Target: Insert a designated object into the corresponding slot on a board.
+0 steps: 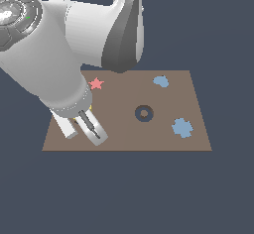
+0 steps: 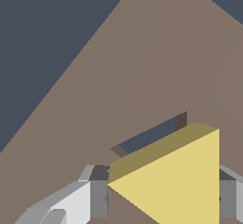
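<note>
End effector [image 2: 161, 197] clamped on yellow triangle [image 2: 180, 185], fingers [image 2: 97, 194] pressed against both sides. Triangle held above brown board [image 1: 124, 134], near its corner at exterior view's left, just beside dark triangular slot [image 2: 152, 135]. Mostly hidden by arm in exterior view. Red star [image 1: 96, 83], ring-shaped hole [image 1: 144, 113], two blue blobs [image 1: 182, 127] elsewhere on board.

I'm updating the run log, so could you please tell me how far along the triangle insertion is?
Done: the yellow triangle sits between the end effector fingers, so pickup looks complete.

In hand: the wrist view shows it just short of the dark slot in the board, near the corner at the exterior view's left.

Left: lining it up, lowering it into the slot and releasing. The red star lies untouched.
</note>
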